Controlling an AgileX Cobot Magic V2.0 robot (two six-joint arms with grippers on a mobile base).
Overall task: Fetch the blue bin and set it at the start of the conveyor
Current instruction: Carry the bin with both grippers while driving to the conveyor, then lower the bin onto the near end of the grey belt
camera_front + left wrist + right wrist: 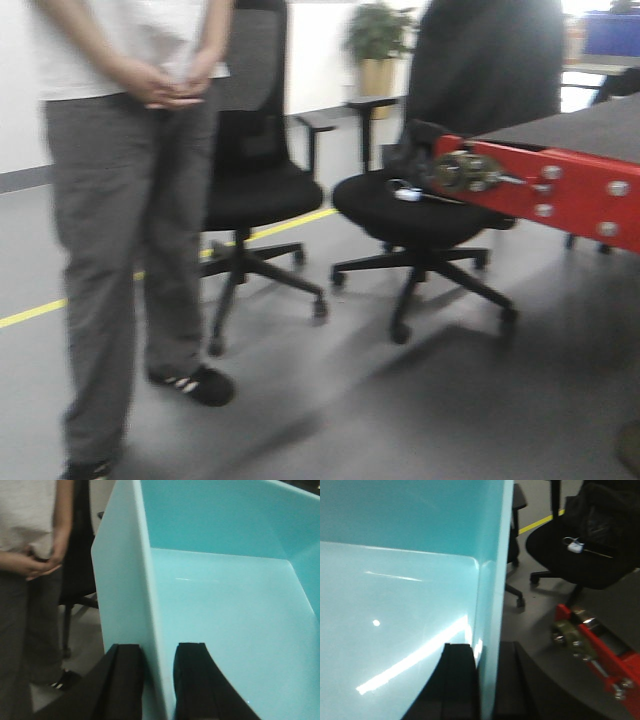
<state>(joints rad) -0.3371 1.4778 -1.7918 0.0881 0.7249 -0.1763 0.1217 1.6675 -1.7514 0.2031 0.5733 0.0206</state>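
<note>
Carrying the pale turquoise smooth plastic rectangular bin (225, 620) well means holding both wrists level and easing it right, onto the red-framed dark fabric conveyor belt (585, 125). The left gripper (159, 667) and right gripper (487, 677) each clamp an opposite wall. The bin hangs between them, glossy, empty and lidless, apparently short of the belt.

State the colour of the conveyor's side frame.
The conveyor frame is red with silver bolts; best seen in the exterior front-facing view.
</note>
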